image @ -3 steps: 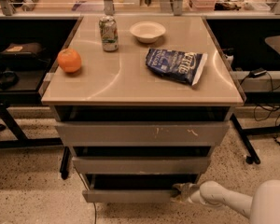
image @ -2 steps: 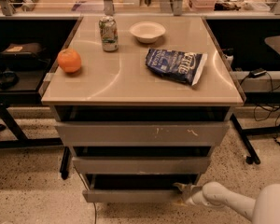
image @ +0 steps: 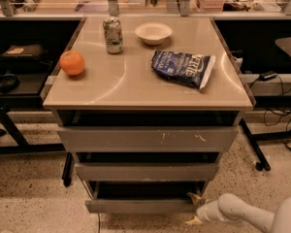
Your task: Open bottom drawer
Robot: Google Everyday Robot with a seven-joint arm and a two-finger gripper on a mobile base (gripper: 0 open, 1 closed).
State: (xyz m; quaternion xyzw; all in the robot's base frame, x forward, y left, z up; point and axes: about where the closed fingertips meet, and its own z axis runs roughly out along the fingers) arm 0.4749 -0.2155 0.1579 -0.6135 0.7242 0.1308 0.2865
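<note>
The bottom drawer (image: pixel 140 206) is the lowest and narrowest grey front, plain and unmarked, under the mid-sized front (image: pixel 145 172) and the wide scuffed top front (image: pixel 148 139). It stands pulled out a little, with a dark gap above it. My gripper (image: pixel 194 209) on its white arm comes in from the lower right and sits at the drawer's right end, one yellowish finger (image: pixel 195 198) above the front's corner and one (image: pixel 193 221) below it.
On the beige tabletop (image: pixel 126 81) lie an orange (image: pixel 72 62), a can (image: pixel 113 34), a white bowl (image: pixel 153 32) and a blue chip bag (image: pixel 183 68). Dark desks with cables stand to the left and right. The floor is speckled.
The gripper and arm have moved a little right and toward the front at the drawer's right end; the drawer front sits slightly further out.
</note>
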